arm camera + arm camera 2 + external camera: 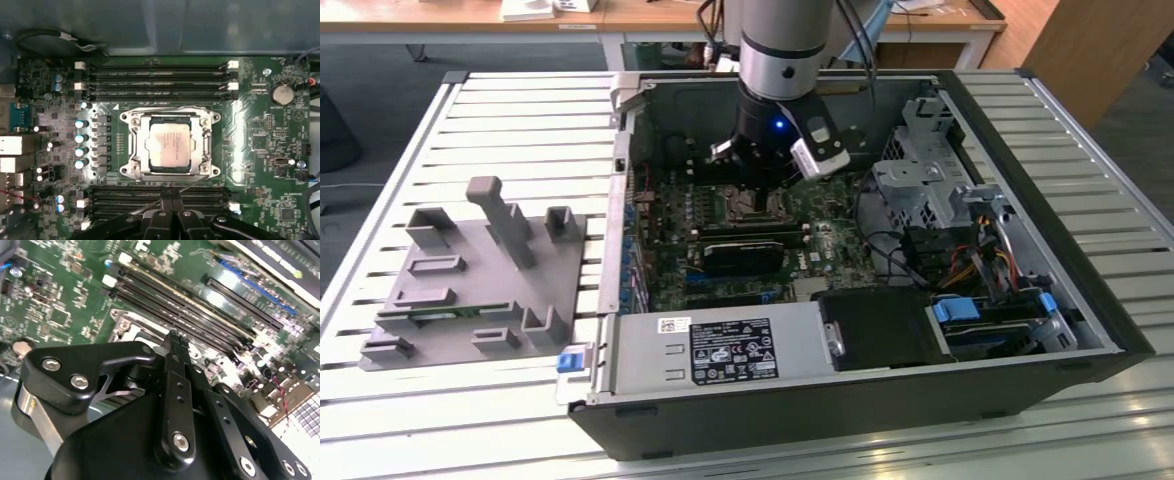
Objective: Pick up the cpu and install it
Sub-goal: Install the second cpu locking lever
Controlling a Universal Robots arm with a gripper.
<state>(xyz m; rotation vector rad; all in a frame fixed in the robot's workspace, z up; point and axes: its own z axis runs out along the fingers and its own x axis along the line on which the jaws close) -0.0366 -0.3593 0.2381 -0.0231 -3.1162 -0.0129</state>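
The cpu [169, 145] lies flat in the metal-framed socket [131, 150] at the centre of the first wrist view, its silver-grey top facing up and nothing resting on it. The gripper [171, 196] is at the lower centre of that frame, its two black fingers [165, 206] pressed together with no gap between them and nothing pinched, the tips over the memory slots [150, 197] just below the socket, clear of the chip. In the second wrist view the gripper [174, 338] shows the same closed tips at mid-frame, above the socket's metal corner [122, 322] and the long dark slots [200, 310] that run toward the lower right.

In the exterior view the arm [781, 45] descends from the top centre into the open computer case [854, 420], with the gripper [750, 200] low over the green motherboard [670, 285]. A black block [740, 250] sits on the board just below the gripper. A power supply box [714, 352] fills the case's lower left, and a black housing [887, 328] stands beside it. Drive cages and bundled cables [961, 255] occupy the case's right side. A grey parts fixture [467, 285] stands on the slatted table [520, 110] at the frame's left, well apart from the case.
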